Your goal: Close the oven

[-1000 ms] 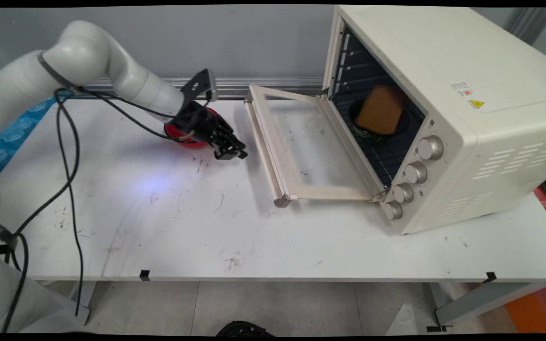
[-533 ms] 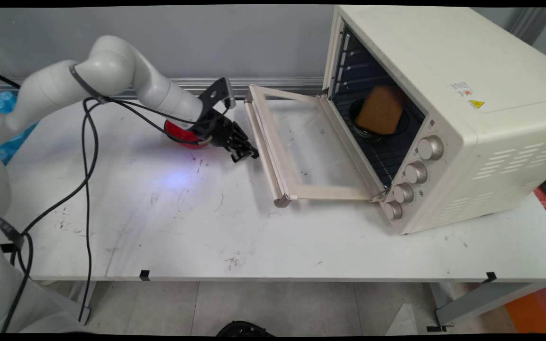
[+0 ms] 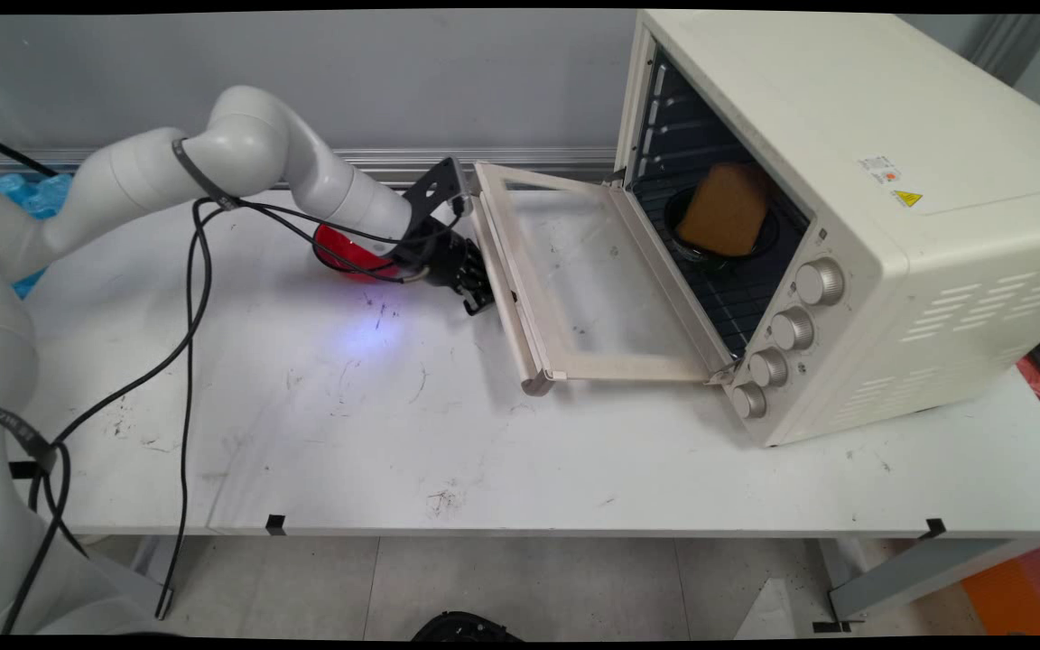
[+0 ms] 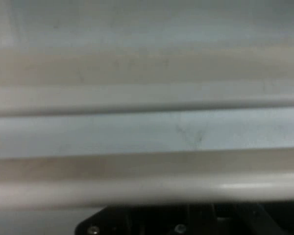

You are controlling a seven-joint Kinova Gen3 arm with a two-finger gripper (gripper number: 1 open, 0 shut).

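One gripper (image 3: 481, 302) is touching door (image 3: 565, 280) handle | finger state unclear | risk: slipping off, nudging red bowl (image 3: 344, 255).

tabletop (image 3: 376, 424): matt white, scuffed with dark marks | oven (image 3: 854, 208): smooth cream casing, satin sheen | oven door (image 3: 574, 280): clear glass pane in cream frame | knobs (image 3: 791, 329): brushed metallic look | bowl (image 3: 344, 253) left of oven door: glossy red | tool (image 3: 479, 302): matt black | arm (image 3: 240, 153): smooth white, slight gloss

cream door handle bar (image 4: 147, 188) right ahead, black hand (image 4: 186, 221) below
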